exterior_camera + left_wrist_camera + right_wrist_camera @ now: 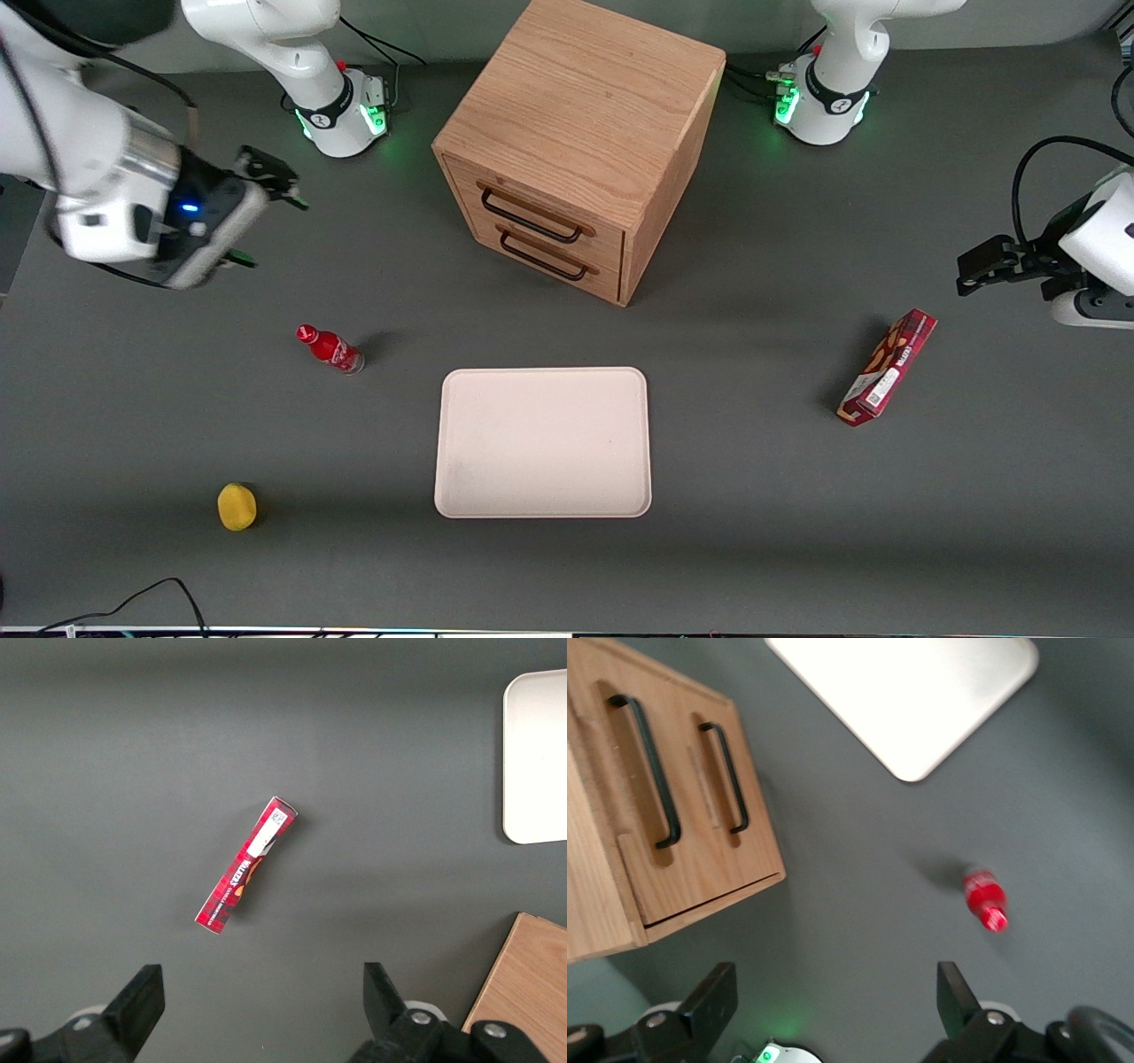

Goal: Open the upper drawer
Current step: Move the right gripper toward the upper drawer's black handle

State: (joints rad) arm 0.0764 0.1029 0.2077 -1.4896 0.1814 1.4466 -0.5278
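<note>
Your oak cabinet point(580, 142) sits at top centre of the front view with two drawers, both shut, so nothing inside shows. The upper drawer point(540, 208) is the higher one, with its black bar handle point(530, 215) above the bottom drawer point(549, 252). One cream tray point(542, 441) lies nearer the camera than the cabinet on the desk point(753, 496). You also have one red bottle point(330, 348), one yellow ball point(236, 506) and one red box point(888, 367). Your tool point(266, 217) hovers at the upper left of the front view, fingers spread apart, gripping nothing, well apart from the cabinet.
</note>
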